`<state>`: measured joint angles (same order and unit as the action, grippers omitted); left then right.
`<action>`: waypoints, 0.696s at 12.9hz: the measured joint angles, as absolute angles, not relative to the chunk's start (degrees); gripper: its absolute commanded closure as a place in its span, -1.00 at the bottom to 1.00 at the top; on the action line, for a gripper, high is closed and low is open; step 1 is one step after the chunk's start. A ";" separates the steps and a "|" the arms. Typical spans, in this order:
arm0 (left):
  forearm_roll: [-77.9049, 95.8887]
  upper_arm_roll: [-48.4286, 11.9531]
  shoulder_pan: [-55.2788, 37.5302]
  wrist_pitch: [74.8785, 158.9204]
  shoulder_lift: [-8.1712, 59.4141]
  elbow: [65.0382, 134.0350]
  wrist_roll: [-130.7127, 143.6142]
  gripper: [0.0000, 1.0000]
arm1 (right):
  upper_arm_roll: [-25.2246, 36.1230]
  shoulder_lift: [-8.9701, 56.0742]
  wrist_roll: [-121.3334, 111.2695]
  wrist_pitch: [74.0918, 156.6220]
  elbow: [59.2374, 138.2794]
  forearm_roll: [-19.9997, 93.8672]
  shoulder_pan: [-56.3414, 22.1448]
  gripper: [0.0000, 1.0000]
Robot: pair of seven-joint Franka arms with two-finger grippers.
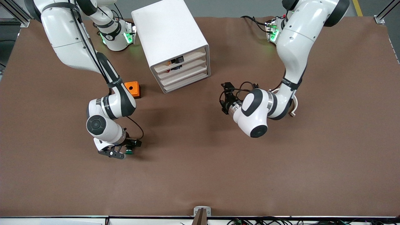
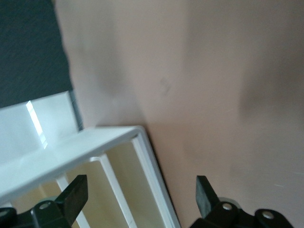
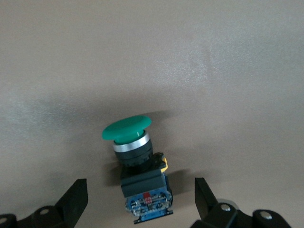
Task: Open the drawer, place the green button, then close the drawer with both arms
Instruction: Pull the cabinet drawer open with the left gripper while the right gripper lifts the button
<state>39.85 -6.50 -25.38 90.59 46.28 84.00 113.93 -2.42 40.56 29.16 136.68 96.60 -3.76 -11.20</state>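
The white cabinet stands near the robots' bases, and its four drawer fronts all sit flush. The drawer is third from the top. The button lies on its side on the brown table, green cap away from the wrist. My right gripper is low over it and open, one finger on each side of the black and blue body, not touching. My left gripper is open and empty in front of the cabinet, whose front corner shows between the fingers.
An orange box with a hole sits on the table between the right arm and the cabinet. Small parts show in the cabinet's top slot. A white object lies partly hidden under the left arm.
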 measured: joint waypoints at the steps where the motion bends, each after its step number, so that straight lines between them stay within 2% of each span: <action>1: 44.29 -6.48 -26.57 90.63 48.00 84.02 115.51 -0.80 | -2.36 40.59 29.19 136.65 96.59 -3.82 -11.20 -0.53; 3: 53.43 -6.46 -27.95 90.93 51.49 84.02 117.64 -0.59 | -2.13 40.59 29.34 136.44 96.52 -3.82 -11.19 0.02; 6: 60.18 -6.49 -28.61 90.88 54.69 83.97 123.56 -0.48 | -1.80 40.59 29.69 136.32 96.52 -3.82 -11.17 0.63; 8: 62.02 -6.57 -30.66 90.86 55.25 83.90 129.18 -0.45 | -1.77 40.58 29.69 136.28 96.44 -3.82 -11.17 0.90; 9: 62.70 -6.57 -32.01 90.86 55.34 83.88 131.09 -0.34 | -1.77 40.58 29.70 136.22 96.43 -3.82 -11.17 0.93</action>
<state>62.70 -6.57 -32.01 90.86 55.34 83.88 131.09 -1.77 40.58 29.70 136.22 96.43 -3.82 -11.17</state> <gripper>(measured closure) 0.256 0.586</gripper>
